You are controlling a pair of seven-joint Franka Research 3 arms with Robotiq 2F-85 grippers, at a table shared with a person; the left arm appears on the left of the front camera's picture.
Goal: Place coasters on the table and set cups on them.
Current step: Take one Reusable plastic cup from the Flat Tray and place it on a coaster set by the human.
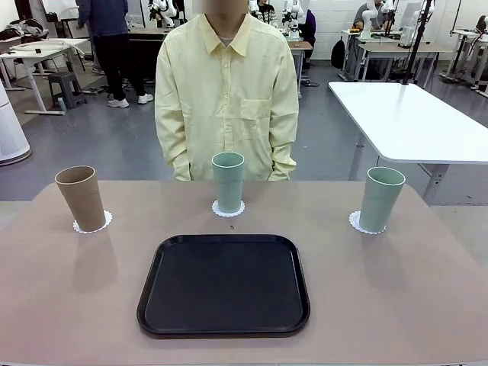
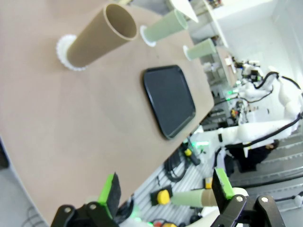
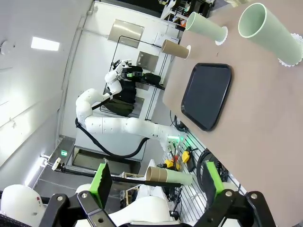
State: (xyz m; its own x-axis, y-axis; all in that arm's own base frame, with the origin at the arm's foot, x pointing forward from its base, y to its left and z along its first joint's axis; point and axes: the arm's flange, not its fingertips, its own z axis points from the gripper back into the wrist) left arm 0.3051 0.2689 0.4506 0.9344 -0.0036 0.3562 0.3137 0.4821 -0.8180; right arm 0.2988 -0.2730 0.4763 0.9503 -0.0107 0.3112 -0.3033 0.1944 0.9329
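The left gripper (image 2: 165,191) hangs with its green-padded jaws spread wide and nothing between them. The right gripper (image 3: 154,182) is equally wide and unladen. Across from them, the person (image 1: 226,95) stands with arms lowered.

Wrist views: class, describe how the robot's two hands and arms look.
Each hand, left and right, is black with two fingers carrying bright green pads. The left arm is glossy white with rounded segments, and a black cable loops beneath it.
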